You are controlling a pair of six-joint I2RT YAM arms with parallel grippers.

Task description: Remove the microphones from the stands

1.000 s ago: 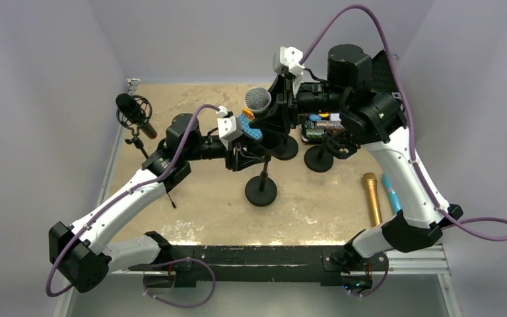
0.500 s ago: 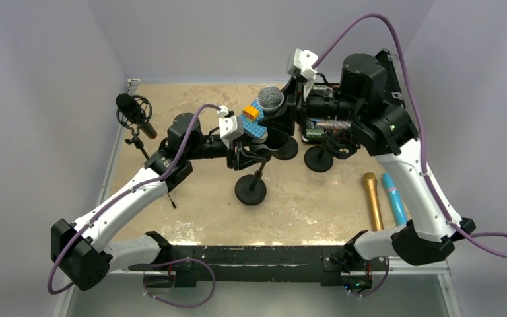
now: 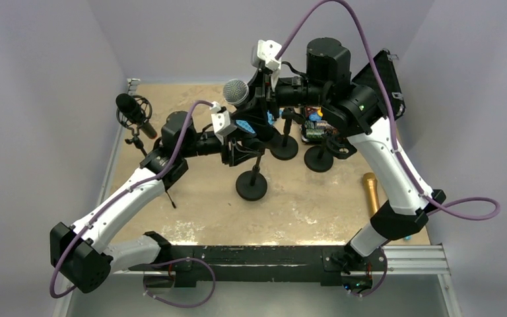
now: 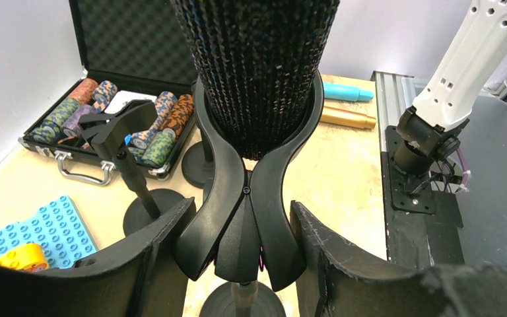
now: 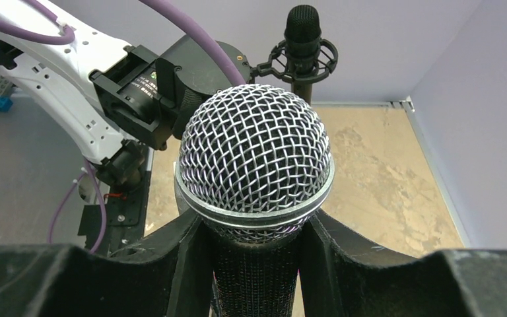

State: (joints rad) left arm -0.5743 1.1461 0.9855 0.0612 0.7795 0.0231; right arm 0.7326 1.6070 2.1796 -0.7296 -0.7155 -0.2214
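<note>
The microphone (image 3: pixel 236 92) has a silver mesh head and a dark body, and it leans up to the left. My right gripper (image 3: pixel 257 104) is shut on its body just under the head (image 5: pixel 254 158), one finger on each side. In the left wrist view the body (image 4: pixel 254 66) still sits in the black clip (image 4: pixel 224 165) of the stand (image 3: pixel 251 185). My left gripper (image 3: pixel 245 141) is shut on that clip from both sides, fingers (image 4: pixel 152 244) low against its wings. The stand's round base hangs above the table.
Two empty stands (image 3: pixel 284 149) (image 3: pixel 318 158) stand just behind. A studio mic on a tripod (image 3: pixel 132 109) is at the far left. An open case of poker chips (image 4: pixel 125 66) is at the back right, a gold mic (image 3: pixel 370 191) at the right, and a blue brick plate (image 4: pixel 46 228) near the stands.
My right arm has swung left with the microphone, so its head now points up-left. The stand's base swung left and slightly back with my left gripper still on the clip.
</note>
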